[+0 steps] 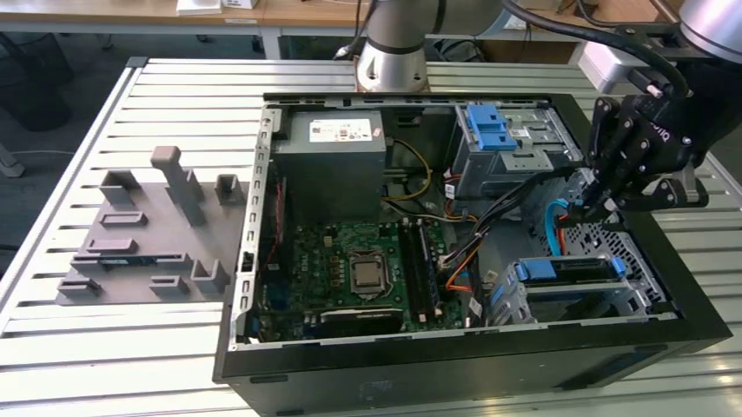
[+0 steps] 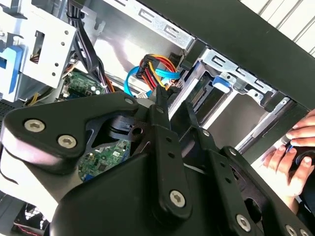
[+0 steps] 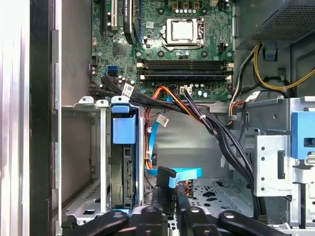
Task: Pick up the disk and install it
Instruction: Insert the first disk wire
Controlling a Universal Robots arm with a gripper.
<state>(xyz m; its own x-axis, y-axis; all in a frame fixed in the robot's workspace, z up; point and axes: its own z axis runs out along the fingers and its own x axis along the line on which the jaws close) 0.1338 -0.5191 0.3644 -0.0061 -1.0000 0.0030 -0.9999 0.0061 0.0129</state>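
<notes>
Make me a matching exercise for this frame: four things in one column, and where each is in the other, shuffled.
Things:
1. disk
2. pincer
3. grey moulded block
4. person's hand

Places:
A. on the slatted table, to the exterior view's left of the computer case
B. seated in the metal drive cage
C. outside the case wall, in the second wrist view
D. inside the case, just above the blue cable

Pairs: 1-B, 2-D, 3-A, 4-C
</notes>
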